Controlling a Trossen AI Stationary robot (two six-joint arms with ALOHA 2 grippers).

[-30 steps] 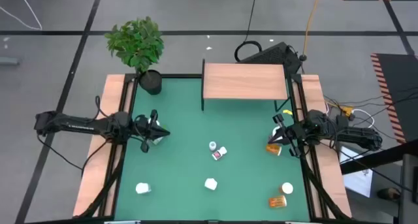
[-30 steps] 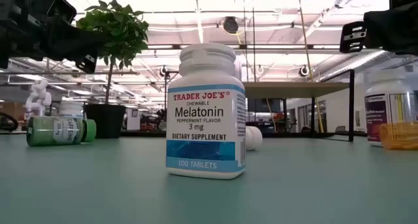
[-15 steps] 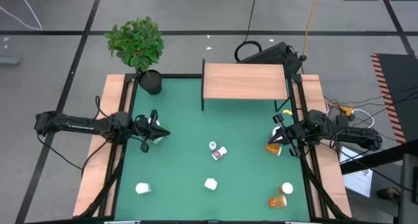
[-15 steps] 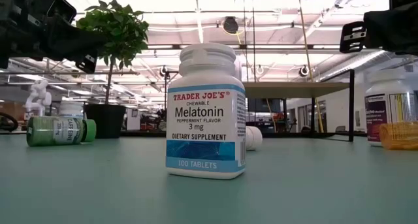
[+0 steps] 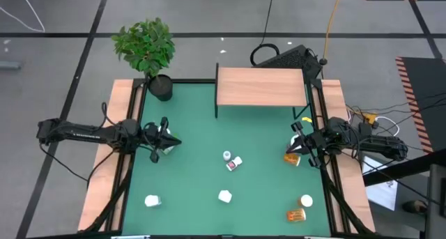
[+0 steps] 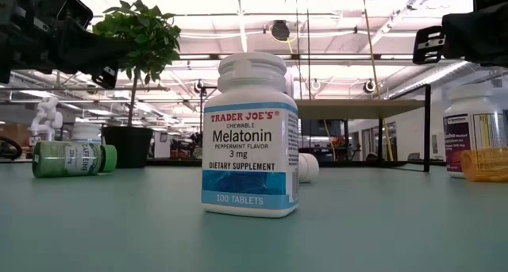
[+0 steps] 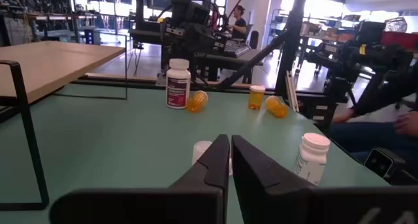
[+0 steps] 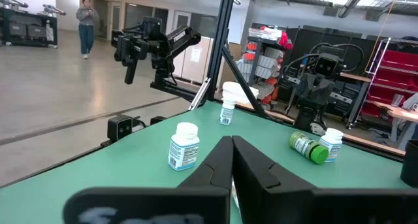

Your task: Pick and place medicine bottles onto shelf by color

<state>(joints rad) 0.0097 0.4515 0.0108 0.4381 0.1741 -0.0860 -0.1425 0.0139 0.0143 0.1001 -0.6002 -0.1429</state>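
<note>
Hovering over the left side of the green-matted worktop (image 5: 195, 190), the left gripper (image 5: 167, 143) has its dark fingers (image 7: 219, 160) pressed together, holding nothing. Just beside it, in the high view, sits a small bottle that is hard to make out; the low view shows a green-glass bottle with a green cap (image 6: 73, 158) lying on its side there, next to an upright white one (image 6: 86, 132). A leafy green plant in a black pot (image 5: 148, 52) stands at the far left corner. Toward the near edge, a white bottle (image 5: 152, 201) rests on the left, and a white Melatonin bottle with a blue label (image 6: 251, 135) stands upright closer to the middle. In the centre of the mat, one white bottle (image 5: 227, 155) stands upright and another with a dark red label (image 5: 234, 164) lies tipped just beside it. The light-wood shelf on thin black legs (image 5: 260, 86) stands at the far edge, right of centre, with nothing on its board. On the right side, the right gripper (image 5: 297, 143) hangs with fingers (image 8: 221, 160) shut and empty; an amber-orange bottle (image 5: 292, 157) lies just below it, near a white bottle with a maroon label (image 7: 177, 83). Two more amber-orange bottles with white caps sit near the right front corner, one upright (image 5: 306, 201), one on its side (image 5: 296, 215).
</note>
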